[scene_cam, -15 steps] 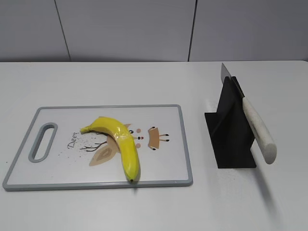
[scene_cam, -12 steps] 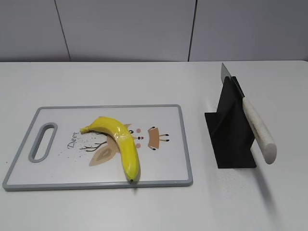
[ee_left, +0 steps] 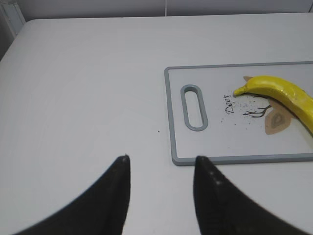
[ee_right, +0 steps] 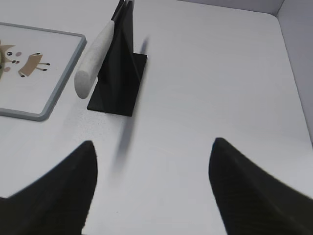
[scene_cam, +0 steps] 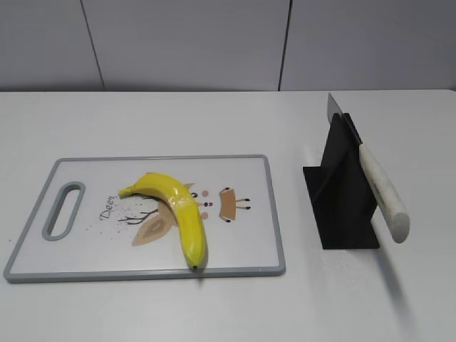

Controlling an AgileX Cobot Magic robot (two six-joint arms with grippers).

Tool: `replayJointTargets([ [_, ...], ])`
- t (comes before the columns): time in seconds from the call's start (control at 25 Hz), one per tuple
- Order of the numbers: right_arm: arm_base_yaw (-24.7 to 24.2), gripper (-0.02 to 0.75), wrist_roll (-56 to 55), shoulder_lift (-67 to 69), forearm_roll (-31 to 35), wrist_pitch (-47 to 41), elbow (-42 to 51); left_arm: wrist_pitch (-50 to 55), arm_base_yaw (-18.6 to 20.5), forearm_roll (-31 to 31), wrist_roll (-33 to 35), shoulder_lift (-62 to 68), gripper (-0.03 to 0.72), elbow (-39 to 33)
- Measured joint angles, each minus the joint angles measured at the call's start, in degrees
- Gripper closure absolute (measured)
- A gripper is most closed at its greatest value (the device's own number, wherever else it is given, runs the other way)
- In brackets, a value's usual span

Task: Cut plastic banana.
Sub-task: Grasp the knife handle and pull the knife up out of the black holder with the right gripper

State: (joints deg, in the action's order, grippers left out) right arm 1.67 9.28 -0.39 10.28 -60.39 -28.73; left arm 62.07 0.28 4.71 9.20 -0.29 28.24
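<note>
- Nearest me, both arms hang back over bare table: the left gripper (ee_left: 161,171) spread with nothing between its fingers, the right gripper (ee_right: 154,166) spread wider, also empty.
- Further in, the plastic banana (scene_cam: 178,210) lies on the cutting board (scene_cam: 242,253), long axis slanting toward the near edge, ahead-right of the left gripper.
- The knife (ee_right: 95,54) in its black stand (ee_right: 120,73) sits ahead-left of the right gripper, the nearer arm to it.

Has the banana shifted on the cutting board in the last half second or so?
No. The plastic banana lies across the same printed drawing on the cutting board, its dark tip at the board's near edge, as before.
</note>
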Motion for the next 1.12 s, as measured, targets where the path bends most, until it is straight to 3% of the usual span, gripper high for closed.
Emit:
replayJointTargets([
  [0.8,0.0,0.169,0.0,0.3,-0.4,0.0,0.0,0.0,0.0,0.0,0.0,0.0,0.273,0.0],
  [1.12,0.0,0.169,0.0,16.8,-0.6,-3.3,-5.6,0.0,0.0,0.0,0.0,0.0,0.273,0.0],
])
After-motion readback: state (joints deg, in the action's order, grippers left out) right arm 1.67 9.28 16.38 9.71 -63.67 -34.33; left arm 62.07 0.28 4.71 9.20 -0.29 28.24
